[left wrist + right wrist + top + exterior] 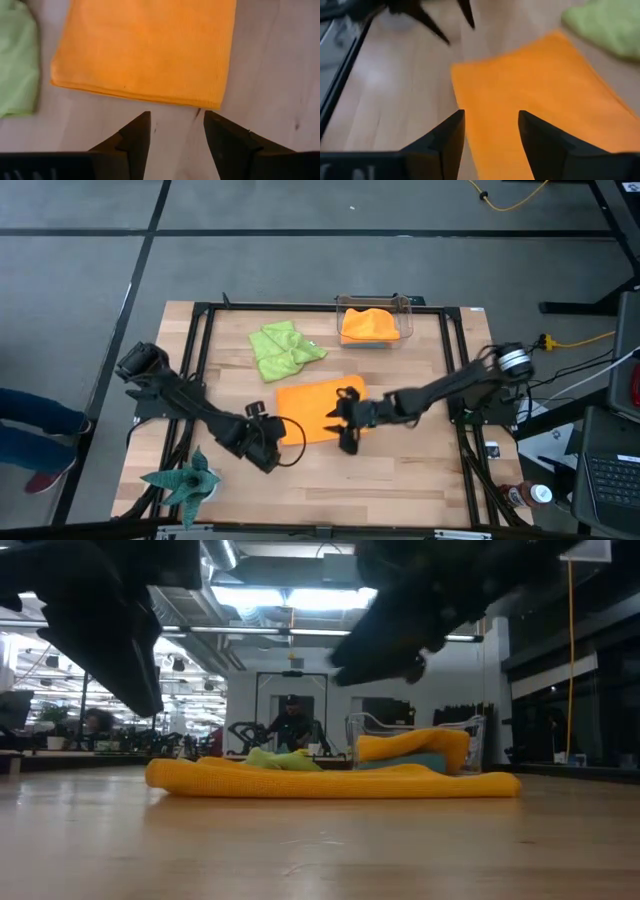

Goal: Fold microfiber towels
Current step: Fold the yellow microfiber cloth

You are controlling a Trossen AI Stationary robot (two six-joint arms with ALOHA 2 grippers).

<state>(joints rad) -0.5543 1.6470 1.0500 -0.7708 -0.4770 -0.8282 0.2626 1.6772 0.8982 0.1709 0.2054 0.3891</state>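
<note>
Orange towel [318, 408]: lies flat mid-table, a neat rectangle with doubled edges in the left wrist view, so it looks folded at least once.
Left gripper [268, 442]: just off the towel's near-left corner, jaws parted and holding nothing, above bare wood.
Right gripper [346, 420]: over the towel's right end, jaws spread and empty, not gripping the cloth.
Lime green towel [285, 348]: crumpled, behind the orange one and well apart from both grippers; not yet folded.
Second orange towel [370, 324]: folded inside the clear bin [404, 308] at the table's far edge; the low view hints at a teal cloth under it.
Plant figure [185, 478]: near-left corner, not involved.
Progress: well under way, I judge; folded towels already in the bin, the mid-table one partly or fully folded, the green one left.
</note>
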